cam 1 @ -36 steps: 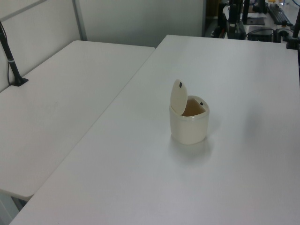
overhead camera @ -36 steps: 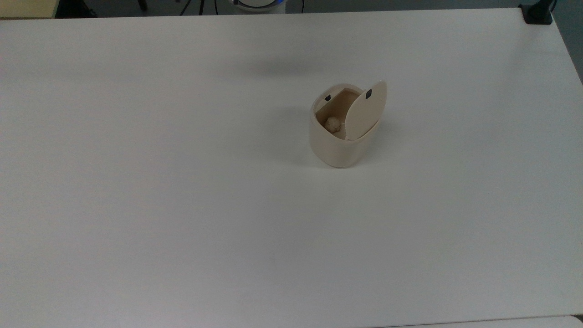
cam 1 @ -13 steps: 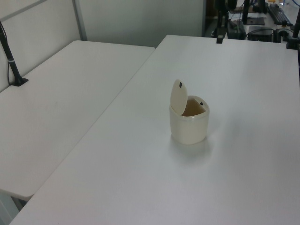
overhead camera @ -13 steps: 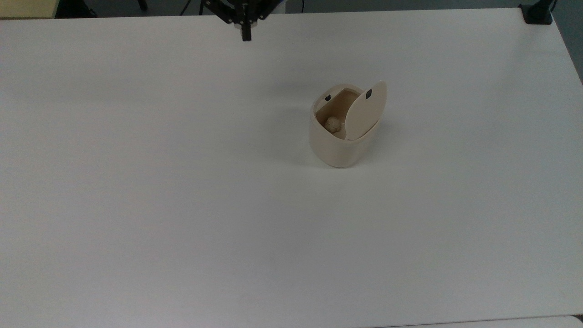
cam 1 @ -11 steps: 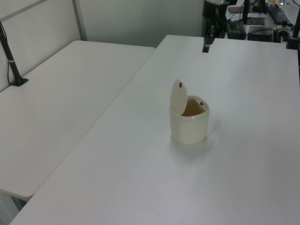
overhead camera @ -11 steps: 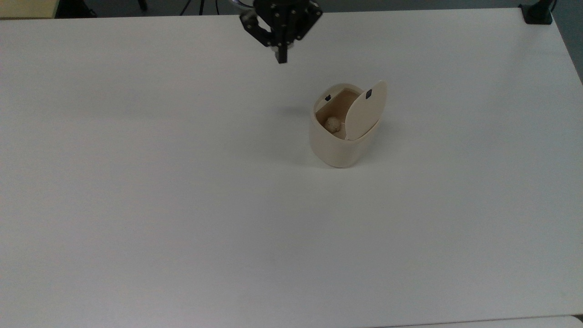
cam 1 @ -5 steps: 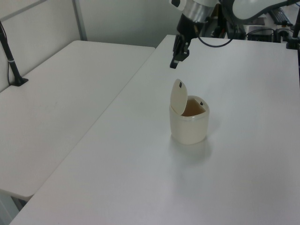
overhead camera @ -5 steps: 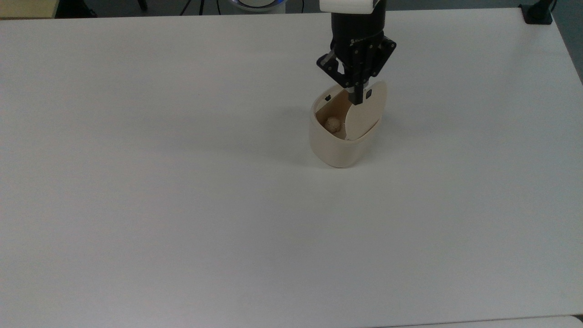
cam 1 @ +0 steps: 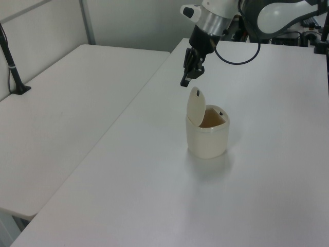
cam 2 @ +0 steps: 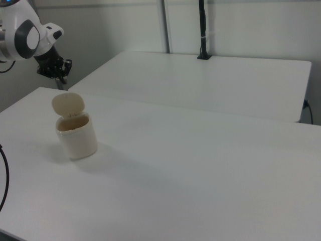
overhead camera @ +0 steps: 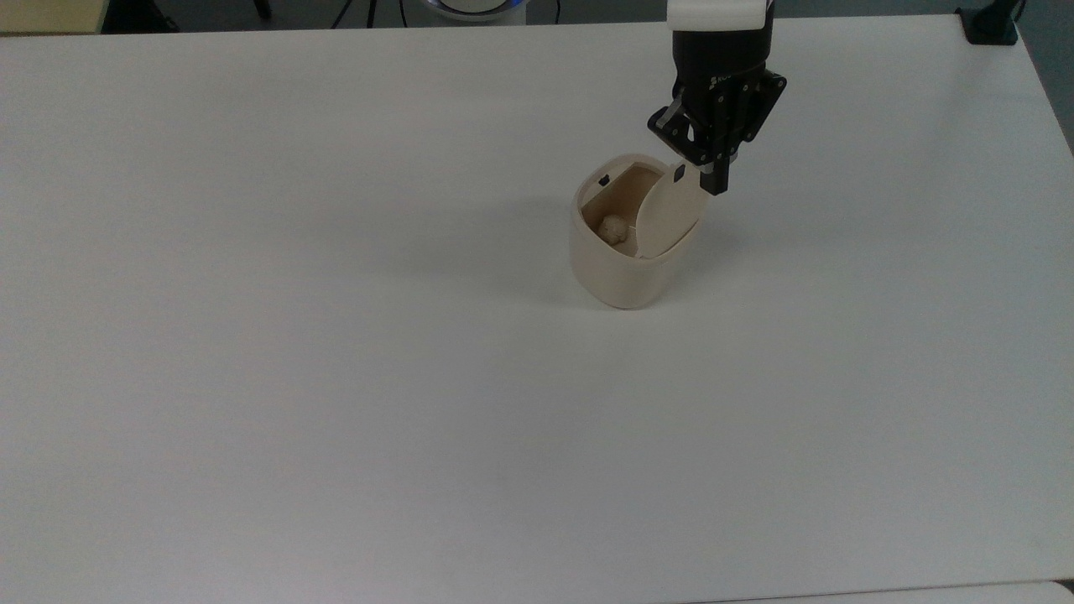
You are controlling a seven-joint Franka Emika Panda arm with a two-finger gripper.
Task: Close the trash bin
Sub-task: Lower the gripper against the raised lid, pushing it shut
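None of the closing is done yet: the trash bin [overhead camera: 625, 252] stands on the white counter [overhead camera: 336, 377], a little toward the top view's right of centre, and its lid [overhead camera: 667, 210] is up on edge. The end effector [overhead camera: 716, 186] hangs just behind the lid's top edge, with nothing between its fingers, which look drawn close together. In the left view it sits just above and to the left view's left of the lid [cam 1: 195, 105], seemingly clear of it. My reading is that the approach is nearly over and the push itself is all that remains.

The bin's long axis is vertical. Its mouth faces up, with a crumpled lump [overhead camera: 613, 228] inside. The lid's inner face looks toward the top view's left, so it would need to tip that way to come down.
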